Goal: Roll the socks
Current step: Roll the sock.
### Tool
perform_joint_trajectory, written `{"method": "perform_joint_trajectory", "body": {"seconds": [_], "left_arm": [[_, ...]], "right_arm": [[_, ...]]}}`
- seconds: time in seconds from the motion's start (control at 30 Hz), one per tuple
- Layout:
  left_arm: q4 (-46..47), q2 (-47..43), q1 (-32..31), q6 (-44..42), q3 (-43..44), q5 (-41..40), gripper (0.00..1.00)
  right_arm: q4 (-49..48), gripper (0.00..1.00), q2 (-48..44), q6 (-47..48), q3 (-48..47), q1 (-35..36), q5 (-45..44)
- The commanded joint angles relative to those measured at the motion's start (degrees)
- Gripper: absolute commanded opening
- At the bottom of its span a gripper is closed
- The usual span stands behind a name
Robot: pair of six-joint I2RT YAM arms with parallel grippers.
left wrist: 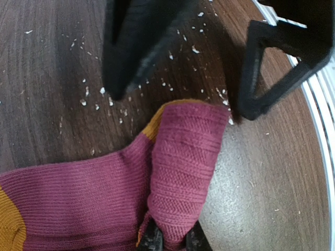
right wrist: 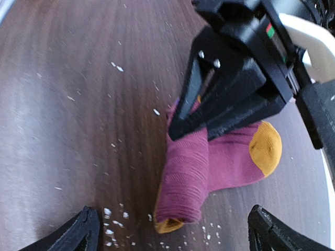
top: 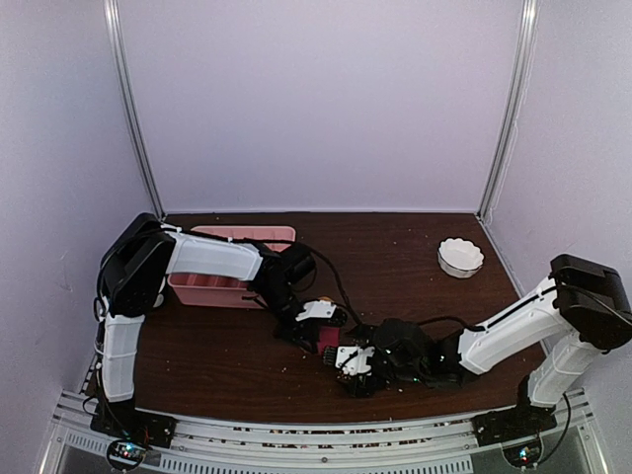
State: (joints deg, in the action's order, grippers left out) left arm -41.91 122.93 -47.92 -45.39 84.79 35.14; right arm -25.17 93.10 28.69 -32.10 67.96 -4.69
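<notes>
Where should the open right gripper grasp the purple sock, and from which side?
Grip the orange-edged near end of the rolled purple ribbed sock, coming from above with the right gripper fingers straddling the roll. The left gripper clamps its far end, and the roll lies flat on the brown table, so probably only that end is free.

Ribbed knit cloth socks [left wrist: 178, 172] lie on a slightly glossy, crumb-flecked wood-grain table [left wrist: 42, 78].

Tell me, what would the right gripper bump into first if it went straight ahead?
Most likely the rolled sock, lying right ahead between its open fingers; the left gripper pinching it sits just behind. Depth is hard to judge.
</notes>
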Motion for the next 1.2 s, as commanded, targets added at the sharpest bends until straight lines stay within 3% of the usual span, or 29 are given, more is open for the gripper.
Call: {"method": "perform_joint_trajectory", "body": {"seconds": [0.0,0.17,0.23,0.4,0.43,0.57,0.63,0.7,0.77,0.8,0.87,0.93,1.03,1.17], "left_arm": [[-6.9,3.1,0.5,-1.9,-3.3,-5.2,0.04],[-7.2,2.9,0.4,-3.2,-3.3,-5.3,0.04],[-7.4,2.9,0.4,-3.1,-3.2,-5.2,0.04],[-7.7,2.2,0.4,-3.6,-3.6,-4.4,0.04],[-7.7,2.2,0.5,-3.7,-3.7,-4.4,0.05],[-7.5,2.1,0.6,-3.8,-3.7,-4.5,0.04],[-7.4,1.8,0.8,-3.5,-3.5,-3.9,0.04],[-7.5,1.6,0.9,-3.0,-3.0,-3.1,0.04],[-7.8,1.6,1.0,-3.0,-2.7,-2.8,0.04],[-7.7,1.7,1.0,-2.9,-2.6,-2.8,0.04],[-7.9,1.8,1.0,-2.9,-2.6,-3.1,0.04],[-8.0,1.9,1.0,-3.0,-2.7,-3.3,0.05],[-8.0,1.9,1.1,-3.0,-2.9,-3.3,0.04],[-8.1,2.3,1.3,-2.9,-2.6,-3.1,0.05]], "right_arm": [[-0.9,1.0,0.7,3.6,0.8,1.3,-6.7],[3.6,0.99,2.7,1.9,-4.1,1.1,-8.2],[8.3,0.94,1.9,-0.3,-6.2,0.5,-6.9],[10.3,0.89,-4.4,-4.2,-1.3,0.8,-12.4],[9.0,0.99,-6.4,-5.3,0.4,1.0,-14.8],[3.9,0.99,-10.0,-16.4,3.7,-0.3,-19.3],[5.9,1.0,-11.5,-20.9,5.4,-2.6,-11.6],[-2.4,1.0,-15.2,-25.5,12.1,-5.2,-1.8],[-10.3,1.0,-16.1,-29.3,16.4,-5.5,-8.2],[-8.0,1.0,-16.0,-27.0,15.8,-5.3,-7.7],[-1.2,0.87,-15.0,-21.2,12.5,-3.2,-7.7],[1.8,0.85,-14.0,-19.4,10.5,-1.2,-10.0],[0.6,0.8,-12.7,-17.7,10.1,-0.8,-1.8],[1.1,0.66,-7.8,-14.1,5.6,1.7,1.9]]}}
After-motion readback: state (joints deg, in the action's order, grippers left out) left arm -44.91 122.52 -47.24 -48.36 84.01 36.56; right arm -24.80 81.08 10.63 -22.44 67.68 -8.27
